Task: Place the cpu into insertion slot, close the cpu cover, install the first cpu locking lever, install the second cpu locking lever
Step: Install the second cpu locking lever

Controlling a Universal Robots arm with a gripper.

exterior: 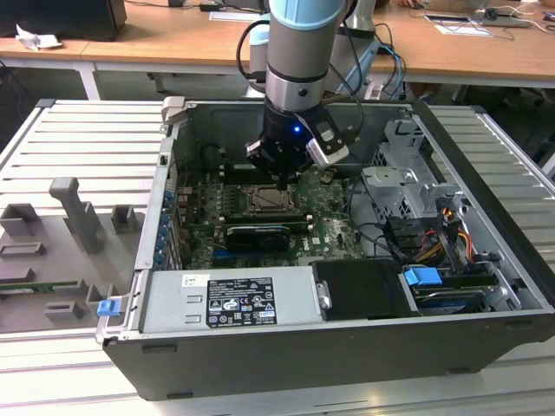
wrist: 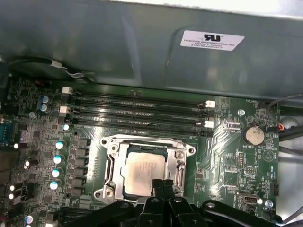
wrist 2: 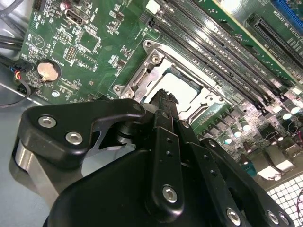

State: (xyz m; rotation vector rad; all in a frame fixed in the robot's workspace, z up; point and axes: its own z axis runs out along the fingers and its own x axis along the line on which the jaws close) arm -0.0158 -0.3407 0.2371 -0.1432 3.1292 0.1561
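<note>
The cpu [wrist: 142, 170], a pale square chip, lies in the insertion slot [exterior: 269, 201] on the green board. The silver cpu cover [wrist: 113, 158] lies flat around it, and the chip shows through its window. The second wrist view shows the same cpu [wrist 2: 182, 87] and cover [wrist 2: 137, 80]. My gripper [wrist: 162, 183] is shut with its black fingertips pressed together and nothing between them. It hangs just over one edge of the socket. From the exterior view the gripper [exterior: 282, 180] stands right above the slot, and in the second wrist view the gripper [wrist 2: 163, 94] tips reach the chip's edge.
Long black memory slots [wrist: 137, 113] run beside the socket, close to the grey case wall [wrist: 142, 42]. A coin battery [wrist: 253, 135] sits nearby. A black card [exterior: 256, 236], power supply [exterior: 230, 299], drive cage [exterior: 403, 186] and cables [exterior: 434, 234] crowd the case. Grey fixtures [exterior: 69, 217] lie at the exterior view's left.
</note>
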